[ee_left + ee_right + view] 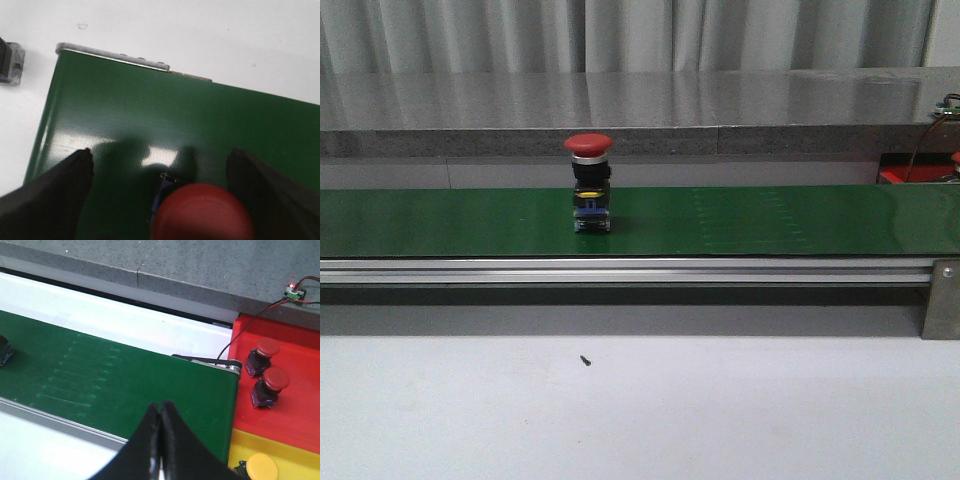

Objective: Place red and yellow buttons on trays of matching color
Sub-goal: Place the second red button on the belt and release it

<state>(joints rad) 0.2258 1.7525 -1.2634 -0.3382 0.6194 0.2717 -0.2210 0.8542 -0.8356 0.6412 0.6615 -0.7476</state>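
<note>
A red mushroom button [589,184] on a black and blue base stands upright on the green conveyor belt [770,220]. In the left wrist view another button's red cap [202,215] is close below the camera, between the spread fingers of my open left gripper [161,155], nearer the right finger. My right gripper [161,405] is shut and empty above the belt's end, beside the red tray [300,405] and the yellow tray [300,447]. Two red buttons [270,382] stand on the red tray, and one yellow button [262,467] on the yellow tray. Neither gripper shows in the front view.
An aluminium rail [620,270] runs along the belt's front, with a bracket [942,298] at the right. A grey stone ledge [640,140] runs behind. A small circuit board with wires [295,290] sits on it. A small dark block [9,62] lies off the belt's end.
</note>
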